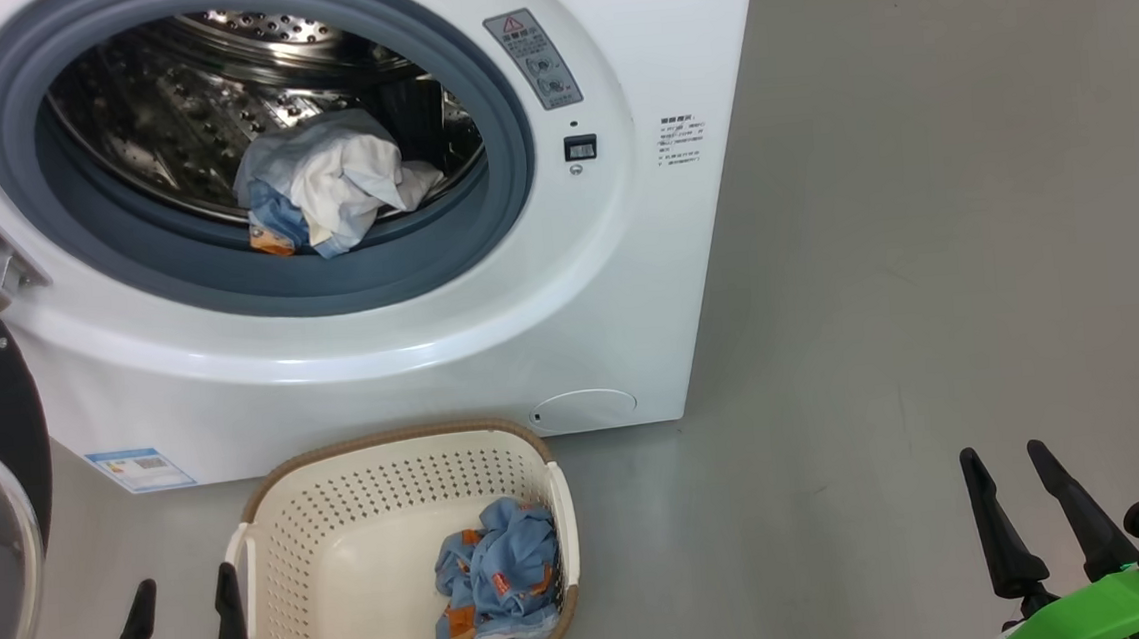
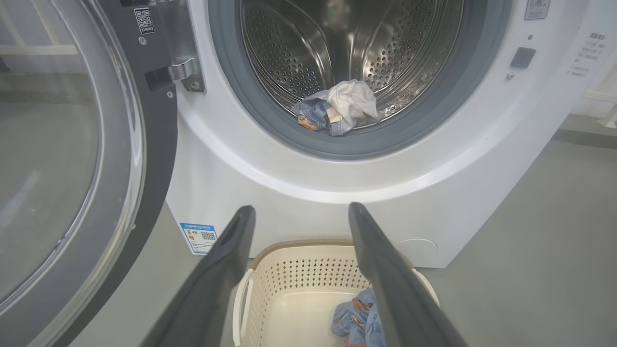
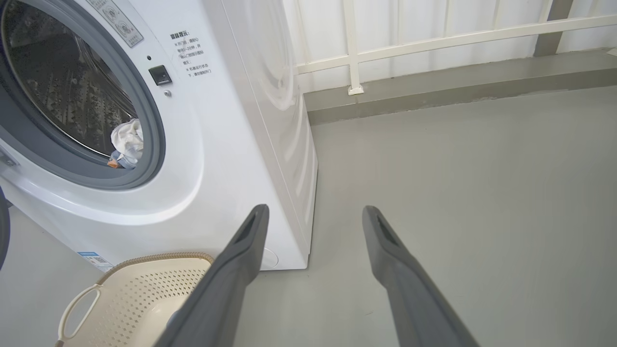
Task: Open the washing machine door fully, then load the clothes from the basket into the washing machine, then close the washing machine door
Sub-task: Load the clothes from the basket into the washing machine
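Head view: left end effector [image 1: 187, 577] and right end effector [image 1: 1002, 450] spread, empty. Denim garment [image 1: 497, 575] in basket [image 1: 387, 438]: likely soft, light; pinch bunched fold.

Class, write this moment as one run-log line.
door open | clothes in drum | denim garment in basket | left gripper open | right gripper open
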`<state>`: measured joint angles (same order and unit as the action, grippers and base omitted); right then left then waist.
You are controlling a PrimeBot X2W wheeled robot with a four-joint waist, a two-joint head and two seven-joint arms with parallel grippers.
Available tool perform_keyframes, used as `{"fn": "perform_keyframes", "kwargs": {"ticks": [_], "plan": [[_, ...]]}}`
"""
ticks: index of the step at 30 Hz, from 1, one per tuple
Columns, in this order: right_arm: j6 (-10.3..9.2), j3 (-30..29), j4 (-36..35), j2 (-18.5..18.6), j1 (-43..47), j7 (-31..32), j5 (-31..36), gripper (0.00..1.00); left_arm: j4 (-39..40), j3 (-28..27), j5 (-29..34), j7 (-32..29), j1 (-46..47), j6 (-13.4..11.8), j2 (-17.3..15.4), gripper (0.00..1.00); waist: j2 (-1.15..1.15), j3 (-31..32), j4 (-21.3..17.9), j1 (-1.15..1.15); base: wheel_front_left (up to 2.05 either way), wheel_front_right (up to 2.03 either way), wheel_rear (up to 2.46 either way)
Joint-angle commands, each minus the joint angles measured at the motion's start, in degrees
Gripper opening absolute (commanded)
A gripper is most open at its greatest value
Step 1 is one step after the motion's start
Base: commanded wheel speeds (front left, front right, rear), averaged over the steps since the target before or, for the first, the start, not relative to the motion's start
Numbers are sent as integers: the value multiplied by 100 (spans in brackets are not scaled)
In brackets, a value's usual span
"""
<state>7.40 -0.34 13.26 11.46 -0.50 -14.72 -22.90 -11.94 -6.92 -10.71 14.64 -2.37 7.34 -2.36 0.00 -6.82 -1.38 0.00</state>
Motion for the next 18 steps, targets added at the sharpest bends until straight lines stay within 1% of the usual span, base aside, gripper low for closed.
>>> {"fn": "perform_keyframes", "kwargs": {"ticks": [1, 18], "plan": [[9, 100, -148, 77, 14, -28, 17, 100, 173, -196, 40, 36, 66, 14, -56, 100, 0, 1, -1, 0, 0, 0, 0], [9, 113, -170, 30, -49, -28, 31, 100, 208, -114, -33, 36, 72, -40, -53, 100, 0, -35, -20, 0, 0, 0, 0]]}}
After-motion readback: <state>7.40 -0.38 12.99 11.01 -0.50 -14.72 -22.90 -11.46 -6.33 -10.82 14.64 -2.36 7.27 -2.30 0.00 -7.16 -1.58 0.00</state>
